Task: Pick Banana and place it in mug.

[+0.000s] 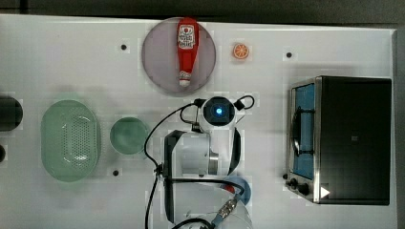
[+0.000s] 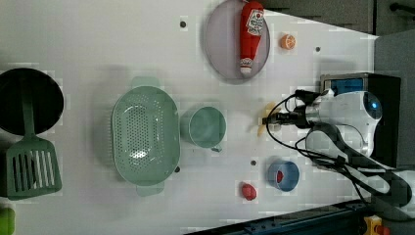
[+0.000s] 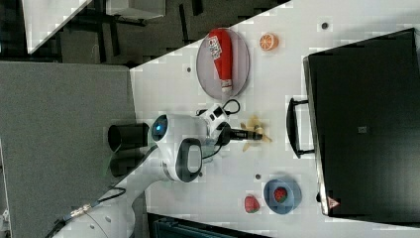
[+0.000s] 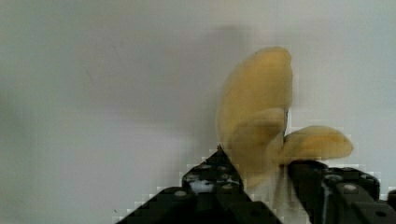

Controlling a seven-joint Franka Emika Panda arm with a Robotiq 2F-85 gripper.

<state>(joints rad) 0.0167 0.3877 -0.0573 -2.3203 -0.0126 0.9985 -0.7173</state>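
The banana (image 4: 257, 93) is pale yellow with its peel flaps spread, lying on the white table. My gripper (image 4: 260, 158) is down over it with a black finger pressed to each side. In the left view the banana (image 2: 268, 107) pokes out past both sides of the gripper (image 2: 270, 119), and in the right view the banana (image 3: 253, 122) shows the same way at the gripper (image 3: 257, 134). The teal mug (image 2: 205, 127) stands upright and empty, a short way toward the left view's left of the banana. In the top view the mug (image 1: 129, 136) sits left of the arm, which covers the banana.
A perforated green basket (image 1: 70, 140) stands just left of the mug in the top view. A ketchup bottle (image 1: 187, 50) lies on a grey plate (image 1: 157, 62), with an orange slice (image 1: 240, 51) beside it. A toaster oven (image 1: 348, 138) fills the top view's right. A blue bowl (image 2: 283, 175) and a strawberry (image 2: 248, 191) sit near the arm.
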